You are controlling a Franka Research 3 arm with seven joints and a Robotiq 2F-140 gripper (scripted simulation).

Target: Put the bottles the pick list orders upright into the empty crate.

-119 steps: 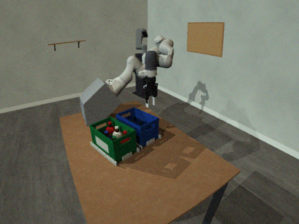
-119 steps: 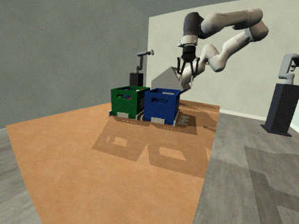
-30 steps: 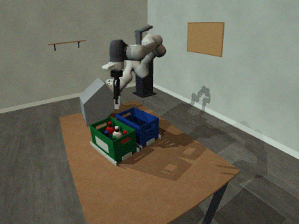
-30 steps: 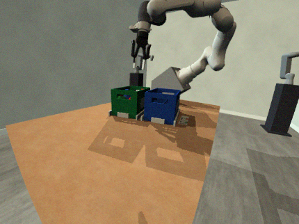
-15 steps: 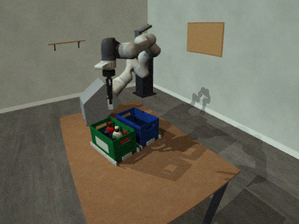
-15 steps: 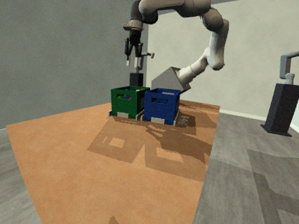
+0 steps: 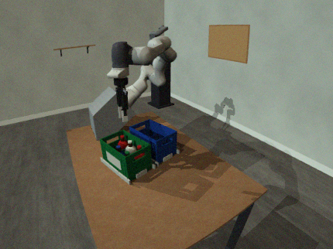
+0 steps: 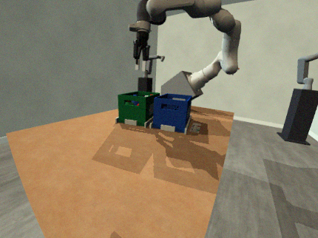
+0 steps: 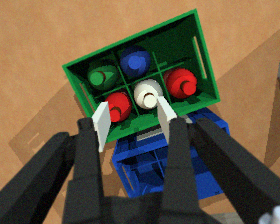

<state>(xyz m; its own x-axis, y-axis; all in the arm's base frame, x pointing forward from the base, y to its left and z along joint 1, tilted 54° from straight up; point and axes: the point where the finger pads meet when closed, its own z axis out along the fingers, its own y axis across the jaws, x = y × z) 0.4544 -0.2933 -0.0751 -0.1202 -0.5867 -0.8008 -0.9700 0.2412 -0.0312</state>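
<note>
The green crate (image 7: 141,165) (image 8: 133,116) (image 9: 212,85) holds a green bottle (image 9: 102,75), a blue bottle (image 9: 135,61), a white bottle (image 9: 148,92) (image 7: 130,149) and two red bottles, one at the left (image 9: 119,106) and one at the right (image 9: 181,83). Its far right compartment in the wrist view is empty. The blue crate (image 7: 167,150) (image 8: 171,117) (image 9: 210,186) stands beside it; no bottle shows in its visible part, and my fingers hide some of it. The pick list (image 8: 196,128) lies beside the blue crate, unreadable here. My gripper (image 7: 123,117) (image 8: 140,66) (image 9: 133,110) is partly open, empty, high above the crates.
Pale strips (image 7: 115,171) (image 8: 130,122) run along the crate bases. A grey slanted block (image 7: 106,116) (image 8: 179,83) stands at the robot's base, behind the crates. The brown table (image 7: 174,219) (image 8: 122,202) extends in front of them.
</note>
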